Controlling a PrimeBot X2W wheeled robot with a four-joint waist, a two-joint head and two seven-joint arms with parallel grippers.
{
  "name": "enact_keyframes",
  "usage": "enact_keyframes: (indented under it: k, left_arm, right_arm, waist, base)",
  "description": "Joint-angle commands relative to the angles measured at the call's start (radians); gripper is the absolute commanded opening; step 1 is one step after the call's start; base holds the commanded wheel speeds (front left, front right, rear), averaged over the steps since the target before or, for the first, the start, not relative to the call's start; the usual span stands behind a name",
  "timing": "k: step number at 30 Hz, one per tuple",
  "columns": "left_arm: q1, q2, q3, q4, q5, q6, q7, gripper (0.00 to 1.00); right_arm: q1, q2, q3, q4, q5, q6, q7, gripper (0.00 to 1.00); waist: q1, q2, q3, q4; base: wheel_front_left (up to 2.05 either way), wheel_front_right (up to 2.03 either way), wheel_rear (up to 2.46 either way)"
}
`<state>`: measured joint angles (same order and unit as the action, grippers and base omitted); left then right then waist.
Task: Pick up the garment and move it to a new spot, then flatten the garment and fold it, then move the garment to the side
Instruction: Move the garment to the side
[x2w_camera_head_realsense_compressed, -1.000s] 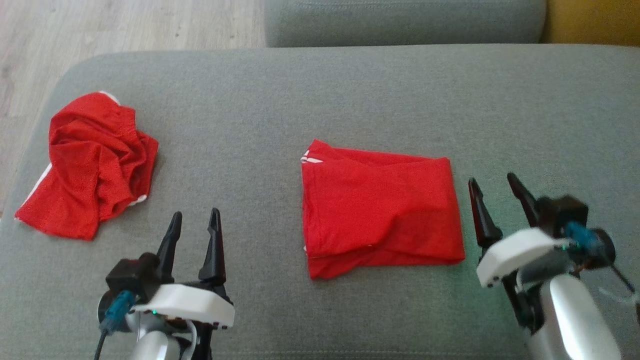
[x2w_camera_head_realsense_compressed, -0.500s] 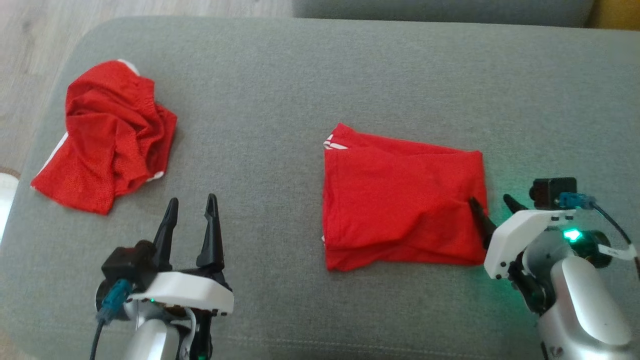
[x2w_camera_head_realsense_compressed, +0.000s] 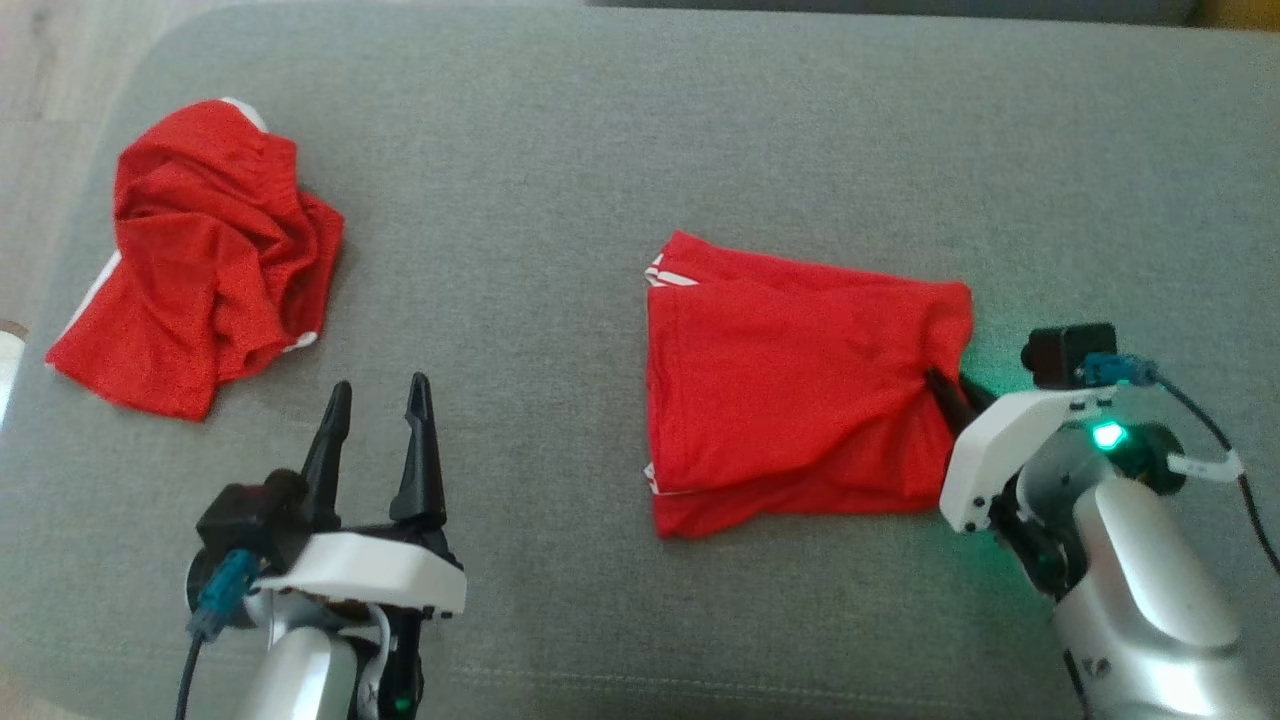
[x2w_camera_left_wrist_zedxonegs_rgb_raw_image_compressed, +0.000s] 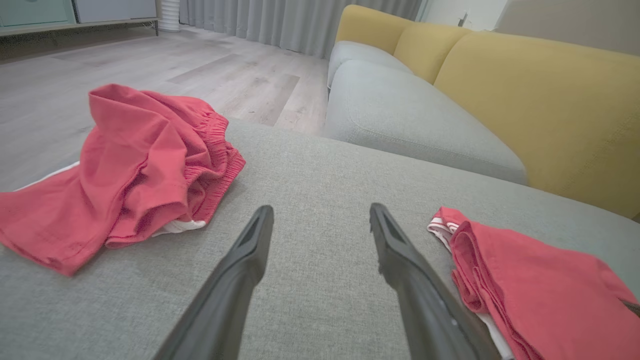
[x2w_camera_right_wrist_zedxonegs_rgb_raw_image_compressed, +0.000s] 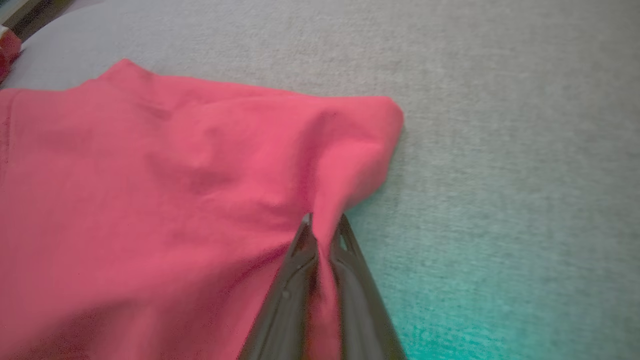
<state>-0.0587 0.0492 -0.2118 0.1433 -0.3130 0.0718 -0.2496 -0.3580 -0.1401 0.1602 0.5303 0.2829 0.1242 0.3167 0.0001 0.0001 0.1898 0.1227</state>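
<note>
Two dark fingers of our right pincer (x2w_camera_head_realsense_compressed: 948, 382) are pinching the three-o'clock edge of the folded red garment (x2w_camera_head_realsense_compressed: 790, 390), which lies toward three o'clock from the middle of the grey cushion (x2w_camera_head_realsense_compressed: 600, 150), while our left pincer (x2w_camera_head_realsense_compressed: 378, 400) hangs spread and empty at seven o'clock. Light, limp cloth, we reckon: dragged by one edge the layers may slide apart, so a bite through every layer looks safest.

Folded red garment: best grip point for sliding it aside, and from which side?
Take the folded garment at its right edge, midway along, coming in low from the robot's right. That side looks like the closed fold, so the layers should lift together; the white-trimmed hems open leftward. The right gripper is shut on that edge.
</note>
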Motion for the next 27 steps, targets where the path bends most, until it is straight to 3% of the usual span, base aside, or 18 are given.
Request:
enact_keyframes:
  k: [1, 7, 20, 27]
  left_arm:
    - [-0.043, 0.001, 0.036, -0.036, 0.007, 0.004, -0.012, 1.00]
    - [-0.065, 0.001, 0.035, -0.051, 0.024, -0.001, -0.012, 1.00]
    - [-0.140, 0.009, 0.061, -0.051, 0.105, -0.049, -0.012, 1.00]
    - [-0.173, 0.012, 0.052, -0.031, 0.133, -0.069, -0.012, 1.00]
  right_arm:
    - [-0.039, -0.014, 0.015, -0.024, -0.003, 0.007, -0.018, 0.00]
    - [-0.112, -0.041, -0.039, -0.012, -0.025, 0.007, -0.099, 0.00]
    - [-0.210, -0.101, -0.202, -0.043, -0.060, 0.007, -0.172, 0.00]
    - [-0.257, -0.079, -0.204, -0.025, -0.072, 0.007, -0.199, 0.00]
  waist:
    - [-0.0001, -0.0001, 0.012, -0.010]
    - [-0.0001, -0.0001, 0.070, -0.082]
    - [-0.0001, -0.0001, 0.199, -0.375]
    - [-0.0001, -0.0001, 0.216, -0.418]
  base:
    - [0.00, 0.00, 0.00]
    - [0.00, 0.00, 0.00]
    - [0.00, 0.00, 0.00]
    - [0.00, 0.00, 0.00]
